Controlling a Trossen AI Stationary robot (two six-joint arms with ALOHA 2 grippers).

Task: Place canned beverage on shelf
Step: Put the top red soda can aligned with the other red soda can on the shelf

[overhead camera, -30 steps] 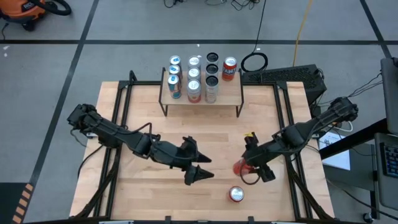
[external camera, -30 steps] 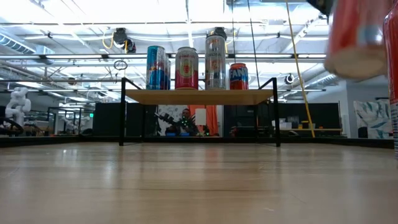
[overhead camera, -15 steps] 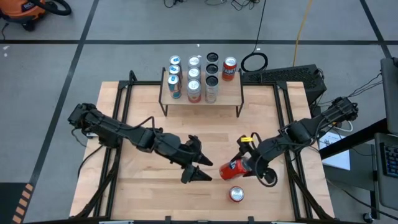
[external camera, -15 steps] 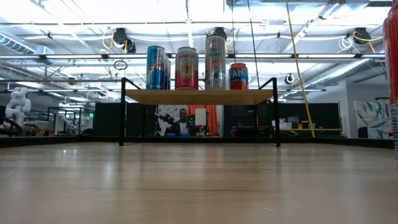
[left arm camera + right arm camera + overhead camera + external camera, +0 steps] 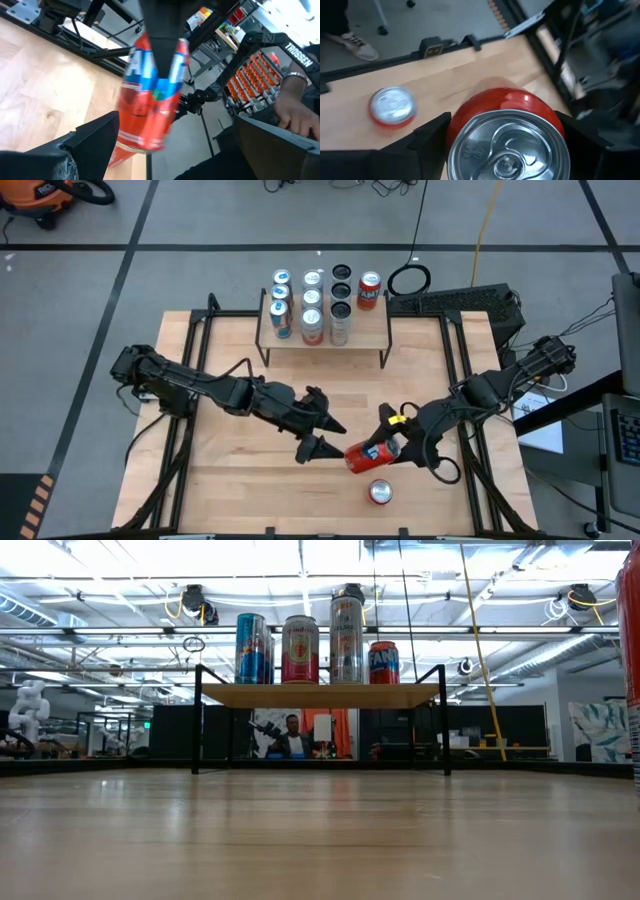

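Glossy red can (image 5: 366, 455) with blue label, silver lid, tilted sideways above the pale wood table (image 5: 220, 480) — clamped in the right gripper (image 5: 385, 448). Left gripper (image 5: 316, 436) spread wide, tips just beside the can. Shelf (image 5: 360, 331) well apart, cylinders crowded on it.

The shelf (image 5: 322, 340) stands at the desk's (image 5: 230, 480) far edge with cans (image 5: 311, 305) on it. Near the front edge, one can (image 5: 380, 492) stands alone.
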